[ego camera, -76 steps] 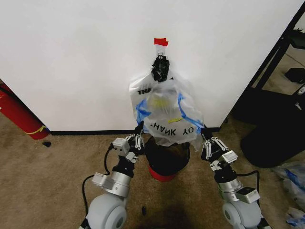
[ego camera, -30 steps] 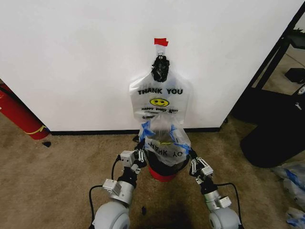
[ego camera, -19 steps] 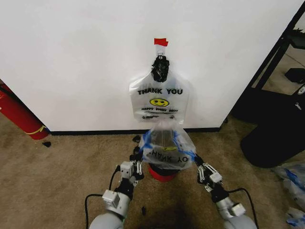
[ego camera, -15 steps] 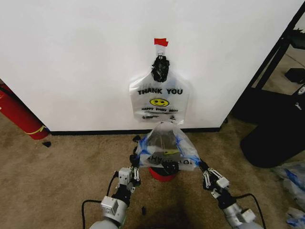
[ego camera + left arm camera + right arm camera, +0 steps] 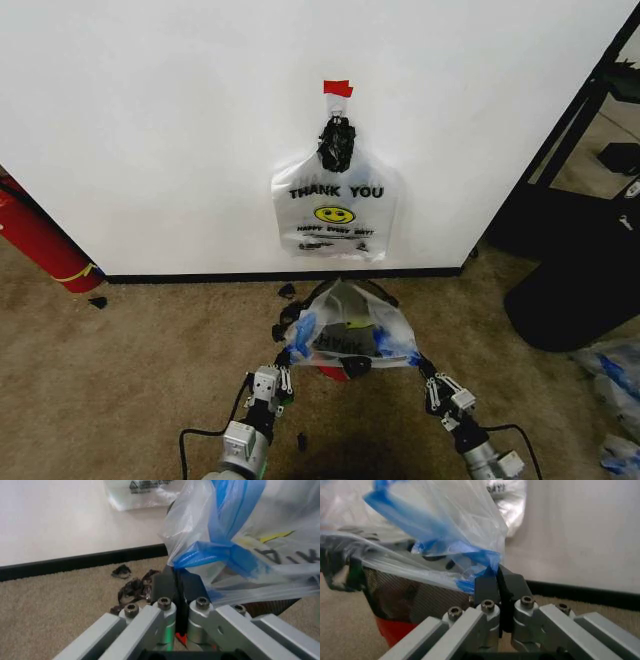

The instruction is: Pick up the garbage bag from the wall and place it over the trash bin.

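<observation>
The garbage bag [image 5: 347,334] is spread over the top of the trash bin [image 5: 342,370], which stands on the carpet [image 5: 150,350] just in front of the wall [image 5: 180,120]. The bag is stretched sideways across the bin's mouth, its blue strips bunched at both edges and its black lettering upside down on the front. Below the plastic, the bin's black side and a sliver of its red bottom show.

The left gripper [image 5: 286,354] is at the bin's left side, its fingers [image 5: 165,585] pressed together on the blue-striped edge of the bag. The right gripper [image 5: 418,362] is at the bin's right side, pinched closed in the same way on the bag's other blue edge [image 5: 479,563]; beside it the bin's dark mesh wall [image 5: 405,598] shows under the plastic.

On the wall above the bin a second printed bag [image 5: 334,212], with "THANK YOU" and a yellow smiley, hangs from a hook [image 5: 338,140] under a piece of red tape [image 5: 337,88]. A red cylinder [image 5: 40,240] leans on the wall far left of the bin, and a big black sack [image 5: 575,290] sits well to its right.
</observation>
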Tool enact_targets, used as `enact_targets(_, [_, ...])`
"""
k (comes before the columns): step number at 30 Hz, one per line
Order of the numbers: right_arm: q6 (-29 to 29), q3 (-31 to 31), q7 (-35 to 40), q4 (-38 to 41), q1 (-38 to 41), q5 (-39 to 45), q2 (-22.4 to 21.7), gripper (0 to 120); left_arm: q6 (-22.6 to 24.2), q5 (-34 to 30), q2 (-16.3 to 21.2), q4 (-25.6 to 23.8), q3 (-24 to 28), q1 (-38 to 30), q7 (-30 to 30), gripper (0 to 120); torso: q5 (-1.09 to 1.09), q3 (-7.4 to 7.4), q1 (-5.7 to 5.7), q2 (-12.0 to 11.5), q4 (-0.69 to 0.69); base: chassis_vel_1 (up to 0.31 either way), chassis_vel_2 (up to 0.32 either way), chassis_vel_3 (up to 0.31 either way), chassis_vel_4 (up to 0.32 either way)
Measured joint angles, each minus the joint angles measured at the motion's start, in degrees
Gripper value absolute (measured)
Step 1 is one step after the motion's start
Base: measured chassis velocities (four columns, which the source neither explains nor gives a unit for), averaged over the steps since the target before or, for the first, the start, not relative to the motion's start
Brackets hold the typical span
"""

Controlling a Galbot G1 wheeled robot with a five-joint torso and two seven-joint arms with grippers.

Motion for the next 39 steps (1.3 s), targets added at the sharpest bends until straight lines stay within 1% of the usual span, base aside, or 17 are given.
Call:
enact_targets(10, [0.0,-0.5,-0.4,-2.3,1.8,3.9,1.5,0,0.2,0.1,-0.6,2.0,0.4,-1.9,0.4,0,0.0,0.0,0.0,0.0,-0.01,0.0,0.0,0.0,0.0])
enact_targets(20, [-0.5,-0.8,-0.9,-4.8,3.7,7.0,3.6,0,1.2,0.1,-0.4,3.9,0.7,-3.4,0.7,0,0.0,0.0,0.0,0.0,0.0,0.0,0.0,0.0,0.0])
enact_targets(25, [-2.6,-1.6,-1.0,-5.0,4.8,10.8,5.6,0,2.5,0.1,-0.3,5.6,1.1,-4.6,1.2,0,-0.01,0.0,0.0,0.0,-0.01,0.0,0.0,0.0,0.0])
enact_targets(28, [-3.6,-1.8,-0.8,-4.6,5.1,11.9,6.4,0,3.1,0.1,-0.3,5.8,1.1,-4.8,1.5,0,-0.01,0.0,0.0,0.0,-0.01,0.0,0.0,0.0,0.0])
enact_targets(30, [-4.7,-2.1,-0.3,-4.5,5.7,13.0,7.6,0,4.2,0.1,-0.1,5.9,1.3,-4.9,2.0,0,-0.01,0.0,0.0,0.0,0.0,0.0,0.0,0.0,0.0])
enact_targets(33, [-5.8,-2.4,0.2,-5.3,6.7,13.7,9.0,13,5.3,-0.2,0.5,5.7,1.4,-4.7,2.7,11,-0.01,0.0,0.0,0.0,0.0,0.0,0.0,0.0,0.0])
enact_targets(35, [-5.9,-2.4,0.3,-5.3,6.7,13.8,9.1,15,5.3,-0.3,0.6,5.5,1.4,-4.7,2.9,13,-0.01,0.01,0.0,0.0,0.0,0.0,0.0,0.0,0.0])
enact_targets(36, [-6.3,-2.2,0.3,-4.9,6.6,13.7,9.2,20,5.4,-1.1,1.1,4.2,1.3,-4.2,3.6,19,-0.01,0.0,0.0,0.0,0.0,0.0,0.0,0.0,0.0])
enact_targets(39, [-6.7,-0.8,-1.3,-1.6,4.8,12.3,7.7,32,5.2,-3.2,2.5,1.1,1.1,-2.8,4.7,33,-0.01,0.0,0.0,0.0,0.0,0.0,0.0,0.0,0.0])
